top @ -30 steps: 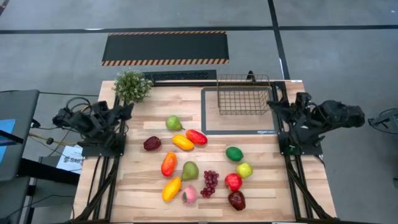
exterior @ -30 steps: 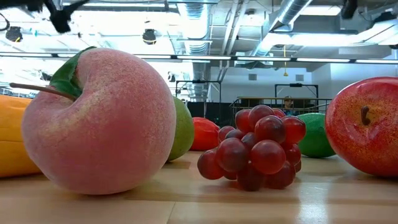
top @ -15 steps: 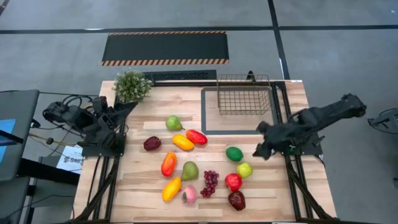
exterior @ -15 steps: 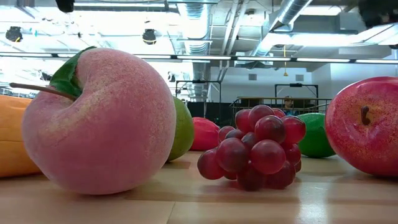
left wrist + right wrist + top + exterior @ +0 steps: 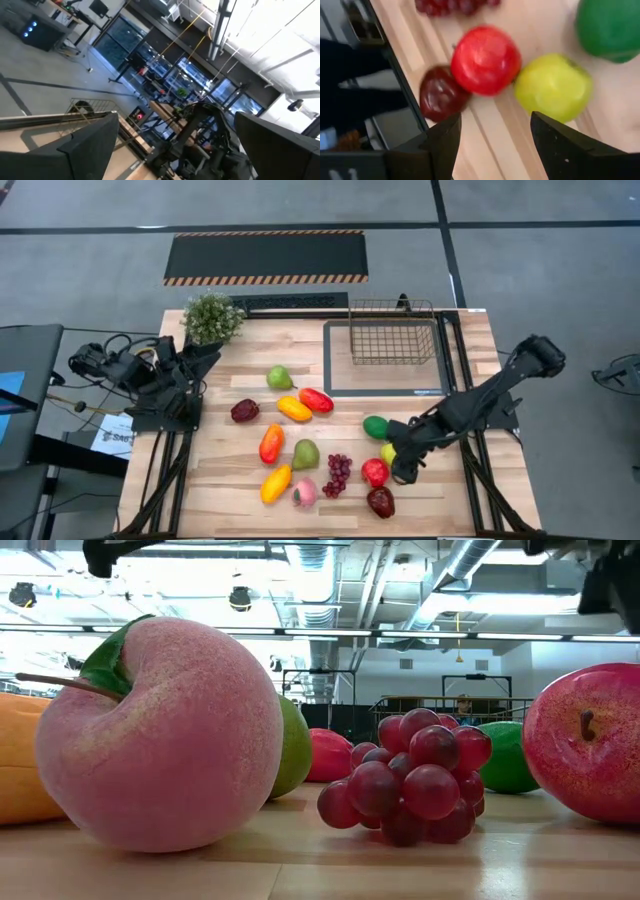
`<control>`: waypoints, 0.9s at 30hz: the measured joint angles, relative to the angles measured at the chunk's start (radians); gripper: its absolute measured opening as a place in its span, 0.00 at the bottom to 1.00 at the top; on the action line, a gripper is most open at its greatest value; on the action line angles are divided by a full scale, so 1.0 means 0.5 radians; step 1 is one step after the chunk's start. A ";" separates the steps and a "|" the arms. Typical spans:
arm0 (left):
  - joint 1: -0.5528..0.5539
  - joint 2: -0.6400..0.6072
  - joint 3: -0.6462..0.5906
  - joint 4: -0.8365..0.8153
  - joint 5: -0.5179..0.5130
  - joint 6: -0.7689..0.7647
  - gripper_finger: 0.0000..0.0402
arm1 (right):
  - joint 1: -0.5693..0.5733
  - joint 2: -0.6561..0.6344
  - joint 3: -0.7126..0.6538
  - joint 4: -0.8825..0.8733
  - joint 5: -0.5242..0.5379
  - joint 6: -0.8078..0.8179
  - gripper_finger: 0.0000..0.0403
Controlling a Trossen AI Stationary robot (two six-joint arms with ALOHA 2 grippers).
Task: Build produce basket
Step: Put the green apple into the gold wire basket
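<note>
The wire-mesh basket (image 5: 392,332) stands empty on a grey-framed mat at the far right of the table. The toy fruits lie spread over the wood. My right gripper (image 5: 400,469) is open, above the table just right of the red apple (image 5: 374,472) and the yellow-green apple (image 5: 387,450). Its wrist view shows the red apple (image 5: 485,60), the yellow-green apple (image 5: 552,87), a dark red fruit (image 5: 439,95) and the lime (image 5: 610,27) beyond the open fingers (image 5: 495,150). My left gripper (image 5: 185,155) is open and empty at the table's left edge (image 5: 200,358).
A green pear (image 5: 280,377), red, yellow and orange mangoes, a second pear (image 5: 305,454), the grapes (image 5: 339,473) and the peach (image 5: 304,494) lie mid-table. A potted plant (image 5: 212,318) stands at the far left corner. The low view shows the peach (image 5: 160,735) and the grapes (image 5: 415,780) close up.
My right gripper has swung from beside the basket at the table's right edge toward the near edge and the left, past the lime, and now hangs beside the red and yellow-green apples. No fruit has moved.
</note>
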 joint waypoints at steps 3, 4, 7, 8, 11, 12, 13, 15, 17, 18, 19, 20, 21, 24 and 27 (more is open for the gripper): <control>0.000 0.000 0.001 -0.038 -0.001 -0.002 0.96 | -0.028 0.045 0.000 0.051 -0.044 -0.138 0.70; 0.000 0.000 0.001 -0.046 0.000 -0.002 0.96 | -0.041 0.056 0.000 0.063 -0.045 -0.189 0.72; 0.000 -0.001 0.001 -0.076 -0.001 -0.001 0.96 | -0.091 0.061 0.000 0.049 -0.047 -0.350 0.80; 0.000 0.000 0.001 -0.086 0.000 -0.001 0.96 | -0.112 0.060 0.000 0.041 -0.047 -0.410 0.82; 0.000 0.000 0.001 -0.113 0.000 -0.002 0.96 | -0.170 0.061 0.000 -0.021 -0.045 -0.616 0.89; 0.000 0.000 0.002 -0.130 -0.001 -0.009 0.96 | -0.184 0.060 0.000 -0.029 -0.040 -0.678 0.91; 0.000 0.000 0.002 -0.151 0.000 -0.012 0.96 | -0.197 0.061 0.000 -0.035 -0.030 -0.736 0.92; 0.000 0.001 0.002 -0.178 -0.001 -0.022 0.96 | -0.213 0.084 0.001 -0.030 0.004 -0.844 0.93; 0.000 0.000 0.002 -0.210 -0.005 -0.046 0.96 | -0.212 0.107 0.001 -0.061 0.016 -0.982 0.93; 0.000 0.000 0.002 -0.233 -0.020 -0.059 0.96 | -0.207 0.127 0.001 -0.081 0.019 -1.050 0.93; 0.000 0.000 0.002 -0.262 -0.034 -0.079 0.96 | -0.205 0.159 0.003 -0.075 0.018 -1.104 0.93; 0.000 0.001 0.002 -0.292 -0.047 -0.103 0.96 | -0.203 0.196 0.004 -0.083 0.018 -1.149 0.93; 0.000 0.001 0.002 -0.317 -0.065 -0.131 0.96 | -0.198 0.232 0.001 -0.104 0.017 -1.186 0.93; 0.000 0.000 0.002 -0.402 -0.087 -0.243 0.96 | -0.192 0.333 0.001 -0.123 0.011 -1.234 0.93; 0.000 0.001 0.002 -0.462 -0.087 -0.327 0.96 | -0.192 0.435 0.001 -0.152 0.011 -1.263 0.93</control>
